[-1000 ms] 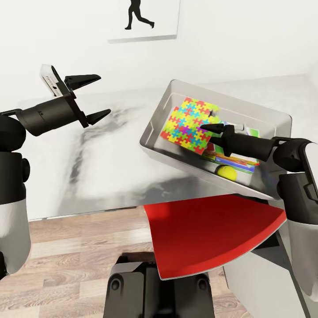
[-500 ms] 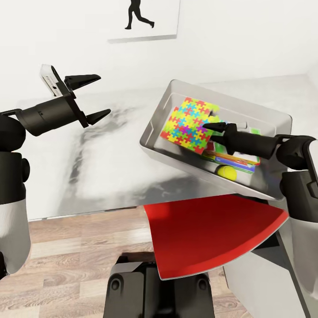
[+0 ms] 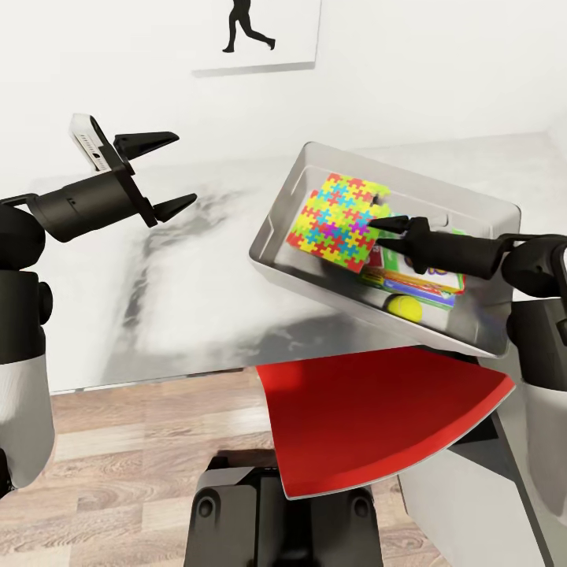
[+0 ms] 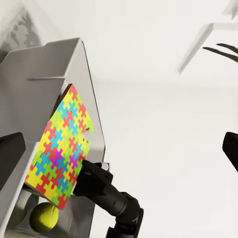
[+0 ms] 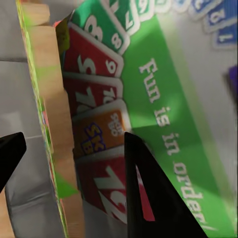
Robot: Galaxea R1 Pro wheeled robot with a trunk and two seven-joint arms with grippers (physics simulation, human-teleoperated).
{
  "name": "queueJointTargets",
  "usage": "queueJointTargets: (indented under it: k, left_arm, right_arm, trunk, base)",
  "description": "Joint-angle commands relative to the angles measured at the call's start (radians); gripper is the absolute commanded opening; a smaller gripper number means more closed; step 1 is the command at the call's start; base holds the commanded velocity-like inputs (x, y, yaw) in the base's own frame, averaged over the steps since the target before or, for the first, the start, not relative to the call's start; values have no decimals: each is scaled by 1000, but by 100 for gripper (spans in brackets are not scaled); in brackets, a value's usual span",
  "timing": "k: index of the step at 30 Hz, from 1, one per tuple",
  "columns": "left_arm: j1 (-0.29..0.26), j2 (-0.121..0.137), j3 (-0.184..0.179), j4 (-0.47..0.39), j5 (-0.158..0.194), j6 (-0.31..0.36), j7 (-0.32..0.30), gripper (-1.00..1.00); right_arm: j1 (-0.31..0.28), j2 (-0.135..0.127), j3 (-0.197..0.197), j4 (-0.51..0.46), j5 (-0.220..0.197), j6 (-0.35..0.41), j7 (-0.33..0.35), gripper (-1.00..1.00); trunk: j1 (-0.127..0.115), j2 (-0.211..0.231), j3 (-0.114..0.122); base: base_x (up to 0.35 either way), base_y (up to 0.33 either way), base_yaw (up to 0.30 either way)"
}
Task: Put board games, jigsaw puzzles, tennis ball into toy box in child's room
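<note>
right tool (image 3: pixel 383 230) is spread open over the toy box (image 3: pixel 472 206) on the worktop (image 3: pixel 181 260), gripping nothing | jigsaw puzzle (image 3: pixel 337 222) stands on edge inside, touching that tool | lift straight out so it won't topple | left tool (image 3: pixel 165 173) open, empty

The head camera is looking forward and down from above, taking in both arms, the table (image 3: pixel 157 276) and the toy box (image 3: pixel 465 205) at right of frame. The left wrist camera is facing that box (image 4: pixel 49 64) from well off. The right wrist camera is sitting very close inside it. All views are sharing the jigsaw puzzle (image 3: pixel 339 222) (image 4: pixel 57 148) (image 5: pixel 47 124).
</note>
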Motion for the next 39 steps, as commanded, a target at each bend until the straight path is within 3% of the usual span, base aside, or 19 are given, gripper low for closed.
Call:
queueJointTargets:
  k: [1,17,24,39]
  left_arm:
    - [-1,1,0,0,11,-1,10,100]
    - [-2,1,0,0,11,-1,8,100]
    - [-2,0,0,0,11,-1,7,100]
    - [-3,0,0,0,11,-1,8,100]
  right_arm:
    - [-1,-3,0,0,11,9,-13,100]
    - [-1,-21,-21,0,9,12,-17,100]
    - [-2,-54,-32,-1,9,15,-17,100]
    - [-20,-76,-38,-2,7,24,-8,100]
  trunk:
    - [1,-1,-1]
    - [1,-1,-1]
    - [1,-1,-1]
    - [1,-1,-1]
  base:
    - [0,0,0]
    - [0,0,0]
    - [0,0,0]
    - [0,0,0]
